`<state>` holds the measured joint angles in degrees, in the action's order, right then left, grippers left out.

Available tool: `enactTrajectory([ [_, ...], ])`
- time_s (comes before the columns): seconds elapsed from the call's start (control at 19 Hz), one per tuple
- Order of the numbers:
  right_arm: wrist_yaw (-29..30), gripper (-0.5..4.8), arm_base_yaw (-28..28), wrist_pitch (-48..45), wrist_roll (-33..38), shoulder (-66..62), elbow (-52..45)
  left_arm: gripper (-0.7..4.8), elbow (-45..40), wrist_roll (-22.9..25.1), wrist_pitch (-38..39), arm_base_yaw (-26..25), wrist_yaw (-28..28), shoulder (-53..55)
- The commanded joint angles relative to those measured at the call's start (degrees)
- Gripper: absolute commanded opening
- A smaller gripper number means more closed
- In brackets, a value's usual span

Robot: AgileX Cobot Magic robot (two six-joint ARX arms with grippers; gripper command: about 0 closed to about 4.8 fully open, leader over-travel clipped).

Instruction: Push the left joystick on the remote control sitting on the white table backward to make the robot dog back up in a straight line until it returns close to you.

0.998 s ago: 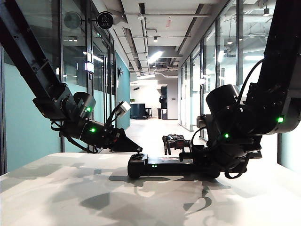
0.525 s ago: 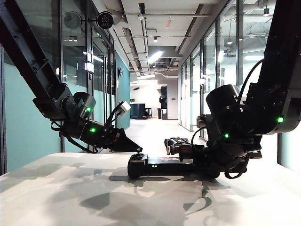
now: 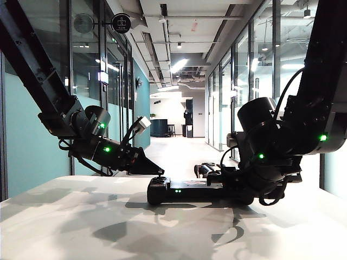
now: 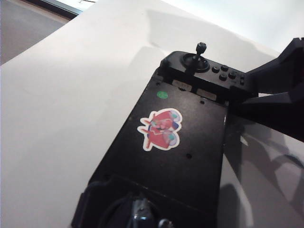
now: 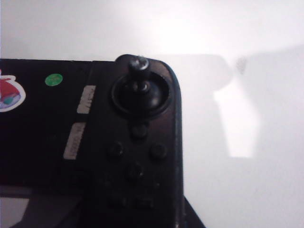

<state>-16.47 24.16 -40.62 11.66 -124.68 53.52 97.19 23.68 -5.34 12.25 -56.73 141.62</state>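
The remote control lies flat on the white table. Its left joystick stands up at its left end. My left gripper comes down with its tip right at that stick; its jaws are shut, but I cannot tell whether it touches. My right gripper is shut on the remote's right end, and its black fingers clasp that end. The other thumbstick stands free. The robot dog sits low on the corridor floor just beyond the remote, partly hidden by it.
A long glass-walled corridor runs away behind the table's far edge. The remote carries a red sticker and a green dot. Both black arms reach in over the table from the sides.
The robot dog has come nearer along the corridor and now sits lower behind the remote. Neither arm has moved.
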Motion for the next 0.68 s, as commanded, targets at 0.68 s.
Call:
enactTrajectory([
  [0.68, -0.3, 2.54, 0.1, -1.6, -0.1, 0.4, 0.3, -0.06, 0.3, -18.4, 3.7, 0.2, 32.7, -14.6],
])
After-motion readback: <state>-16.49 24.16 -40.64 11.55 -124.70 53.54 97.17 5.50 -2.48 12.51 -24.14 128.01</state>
